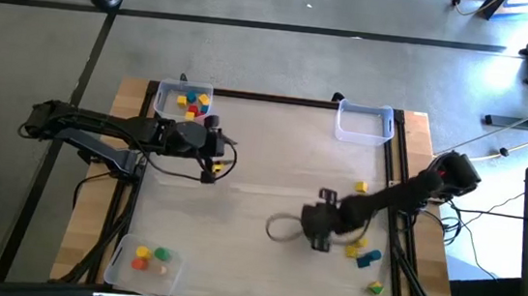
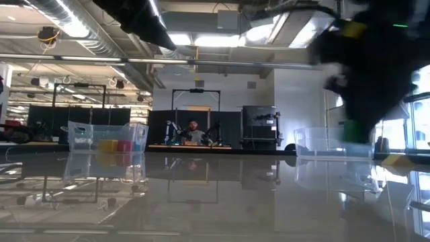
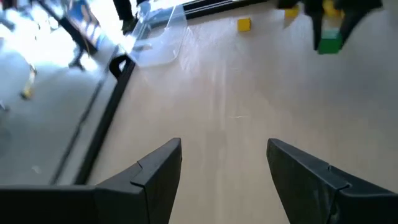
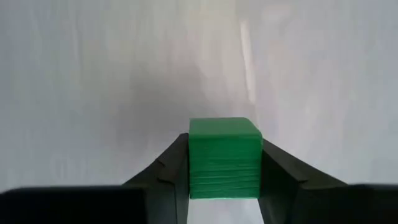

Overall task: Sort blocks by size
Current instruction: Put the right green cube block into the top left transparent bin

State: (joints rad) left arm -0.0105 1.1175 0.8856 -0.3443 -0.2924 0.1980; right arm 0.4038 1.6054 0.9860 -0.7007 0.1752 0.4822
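Observation:
My right gripper [image 1: 319, 235] points down over the table's right half, shut on a green block [image 4: 224, 157]. The low view shows that block [image 2: 349, 130] under the dark gripper; from above the gripper hides it. Loose blocks lie on the table to the right: a yellow one [image 1: 361, 187], another yellow one [image 1: 356, 244], a blue one [image 1: 367, 260] and a yellow-green one [image 1: 374, 288]. My left gripper [image 1: 213, 155] hangs open above bare table near the far-left tray, with nothing between its fingers [image 3: 158, 165]. My right gripper pinches the green block by two opposite side faces [image 4: 194, 163] between its two fingers [image 4: 169, 169]. The fingers come from above, pointing steeply down. The block sits level between the fingertips and, in the low view, looks clear of the table.
A clear tray [image 1: 183, 101] at the far left holds yellow and red blocks. A clear tray [image 1: 363, 124] at the far right has no blocks. A third tray [image 1: 144, 263] at the near left holds yellow, green and orange blocks. A grey cable loop [image 1: 281, 227] lies beside my right gripper.

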